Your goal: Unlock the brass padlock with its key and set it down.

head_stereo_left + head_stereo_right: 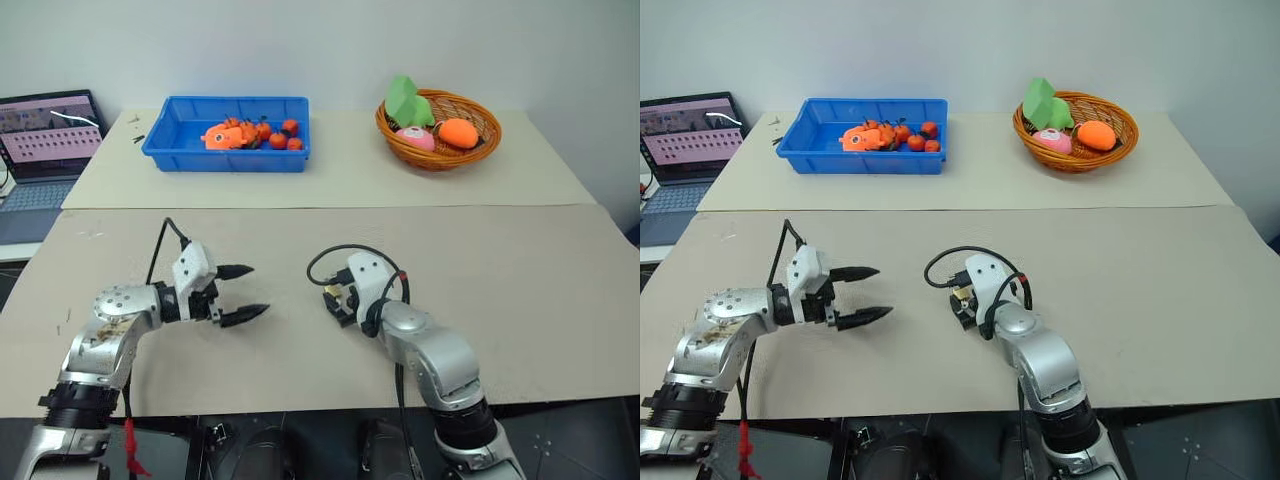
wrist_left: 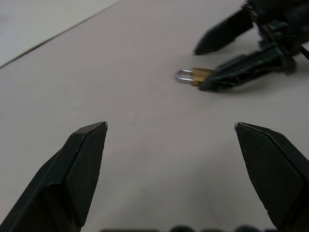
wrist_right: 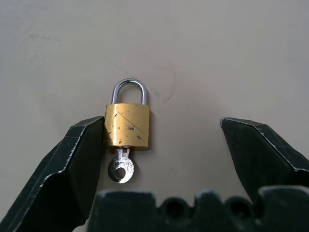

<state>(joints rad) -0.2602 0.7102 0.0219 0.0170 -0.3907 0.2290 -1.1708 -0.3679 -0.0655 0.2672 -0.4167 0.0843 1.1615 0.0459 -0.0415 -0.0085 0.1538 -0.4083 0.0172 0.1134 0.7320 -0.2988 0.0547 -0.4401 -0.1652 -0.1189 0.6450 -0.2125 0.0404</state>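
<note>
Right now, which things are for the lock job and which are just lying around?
For the job:
brass padlock
key in its keyhole
right pincer, open around the padlock
left pincer, open

Lying about:
blue tray of orange toys
basket
laptop

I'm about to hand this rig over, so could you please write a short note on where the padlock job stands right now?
Left gripper: jaws open, empty, off to the robot's left of the lock.
Right gripper: jaws open, straddling the small gold-brass padlock; one finger is at its side, no grip.
The padlock lies flat on the beige table, with the small silver key in its keyhole.
The silver shackle looks seated in the body; whether it is unlocked cannot be told.
Left: confirm the shackle releases; turn the key if not.
</note>
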